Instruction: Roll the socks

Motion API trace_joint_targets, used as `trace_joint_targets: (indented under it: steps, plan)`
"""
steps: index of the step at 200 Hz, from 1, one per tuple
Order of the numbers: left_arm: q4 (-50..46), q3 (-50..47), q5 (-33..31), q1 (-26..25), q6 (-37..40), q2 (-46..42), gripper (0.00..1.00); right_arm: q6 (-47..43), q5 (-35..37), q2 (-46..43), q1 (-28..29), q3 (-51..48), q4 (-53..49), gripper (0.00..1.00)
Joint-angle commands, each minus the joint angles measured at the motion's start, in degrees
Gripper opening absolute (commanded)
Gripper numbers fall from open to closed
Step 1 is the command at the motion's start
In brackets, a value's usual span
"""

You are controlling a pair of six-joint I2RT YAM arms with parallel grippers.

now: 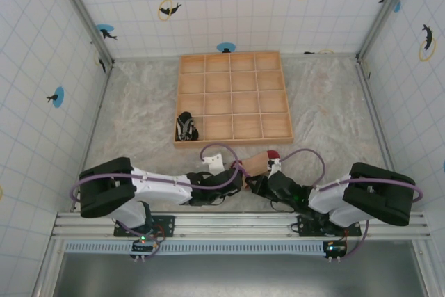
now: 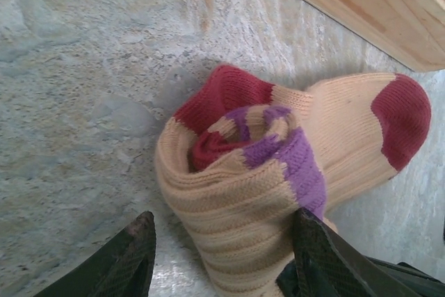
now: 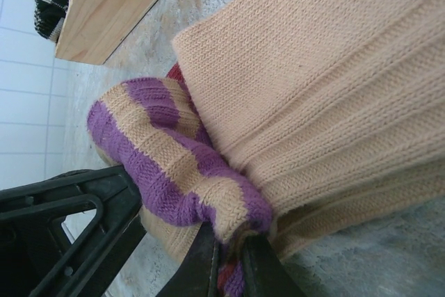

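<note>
A shallow wooden tray [image 1: 233, 140] sits mid-frame in the top view, divided four by four into square cells of pale, smooth wood with bare floors in all but one. The black-and-white striped sock [image 1: 185, 127] lies bunched in the tray's lower left cell. Just below the tray's lower edge, between the two arms, lies the tan sock [image 2: 236, 193], a ribbed knit with a dark red toe and heel and purple bands at the cuff. Its cuff end is curled over on itself into a loose, soft roll, while the toe end lies flat toward the right of the left wrist view. The left gripper [image 2: 224, 224] straddles that roll with its jaws apart; one dark, textured finger [image 2: 135, 255] stands clear of the fabric and the other touches it. The right gripper [image 3: 231, 241] is pinched tight on the striped cuff edge, with knit bulging above the fingertips. The table [image 2: 76, 88] is mottled grey-beige, like stone.
</note>
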Motion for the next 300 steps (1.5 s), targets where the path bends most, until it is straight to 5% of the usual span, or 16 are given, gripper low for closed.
trace_joint_targets:
  steps: [1,59,99,129,170,247,300]
  plan:
    - [3.5,0.5,1.5,1.1,1.0,1.6,0.52,0.2,-0.8,2.2,-0.7,-1.9,-10.4,0.0]
    - [5.1,-0.5,5.7,3.0,-1.5,4.3,0.27,-0.9,-1.8,1.0,-2.0,-3.7,-6.8,0.0]
    - [-7.1,4.0,5.5,4.3,-1.5,4.6,0.0,-8.0,-2.9,-2.5,-2.3,-3.9,-6.1,0.36]
    - [-16.1,5.8,4.4,4.6,-0.8,1.9,0.0,-18.8,-3.2,-9.6,-1.7,-1.3,-12.0,0.58]
    - [-22.9,3.8,2.8,4.7,-2.7,-4.2,0.0,-37.1,3.1,-18.7,2.8,1.9,-20.0,0.72]
    - [-25.0,1.0,4.8,4.7,-4.8,-7.0,0.0,-67.0,22.9,-11.5,17.7,3.8,-9.5,0.74]
    - [-23.9,2.2,6.9,5.1,-5.3,-5.9,0.0,-76.7,24.4,2.6,22.8,7.4,5.2,0.69]
